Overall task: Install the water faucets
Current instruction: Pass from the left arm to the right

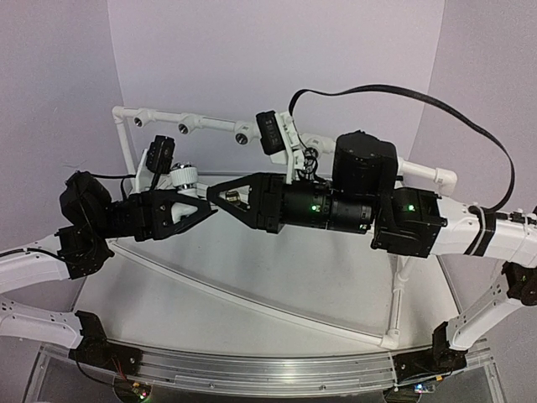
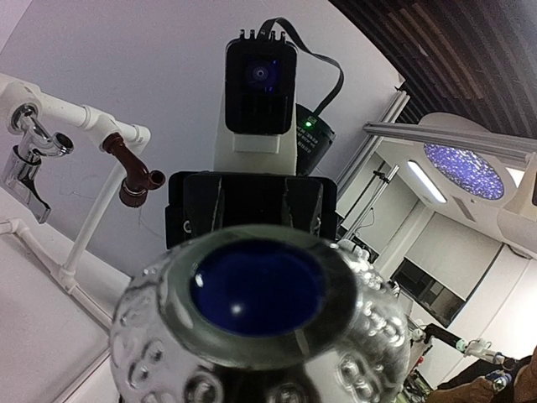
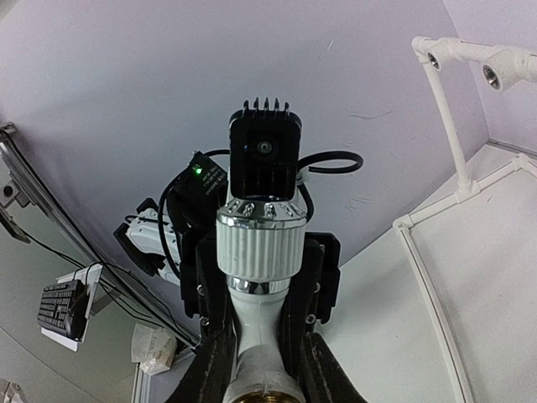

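A white plastic water faucet [image 3: 260, 243] with a ribbed knob and chrome rim hangs in the air between both arms. My right gripper [image 3: 260, 363] is shut on its white body just above the brass thread. My left gripper [image 1: 200, 206] meets the right gripper [image 1: 218, 196] tip to tip and clamps the same faucet [image 1: 183, 176]. In the left wrist view the faucet's blue-capped chrome knob [image 2: 256, 290] fills the foreground and hides the left fingers. A silver faucet [image 2: 33, 159] and a red-brown faucet [image 2: 134, 172] sit mounted on the white pipe.
The white PVC pipe frame [image 1: 214, 126] runs along the back, with open tee sockets [image 1: 243, 137] facing forward; two of these sockets [image 3: 491, 75] show in the right wrist view. A frame leg [image 1: 394, 302] stands at the right front, and a black cable [image 1: 470, 117] arcs overhead.
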